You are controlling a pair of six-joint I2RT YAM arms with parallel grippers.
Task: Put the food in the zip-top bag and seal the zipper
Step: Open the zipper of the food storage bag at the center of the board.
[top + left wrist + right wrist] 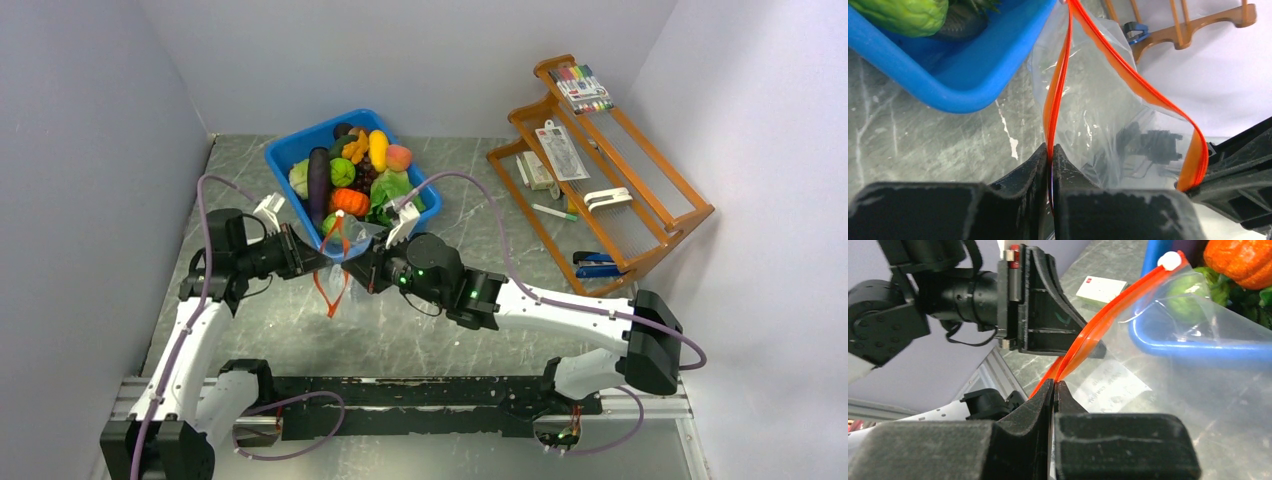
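The clear zip-top bag [348,240] hangs in the air in front of the blue bin, held from both sides. My left gripper [305,248] [1051,147] is shut on the orange zipper [1058,85]. My right gripper [372,262] [1054,382] is shut on the same zipper [1098,325]. Between the two grips the strips part, and they meet again at a white slider [1168,260]. The bag [1098,115] looks empty in the left wrist view. The food [350,170] lies piled in the bin, with an orange pumpkin [1243,260] and a green piece [903,15] close by.
The blue bin [290,150] [963,85] stands just behind the bag at the back of the table. A wooden rack [600,170] with markers and tools stands at the back right. Grey walls close in the left, back and right.
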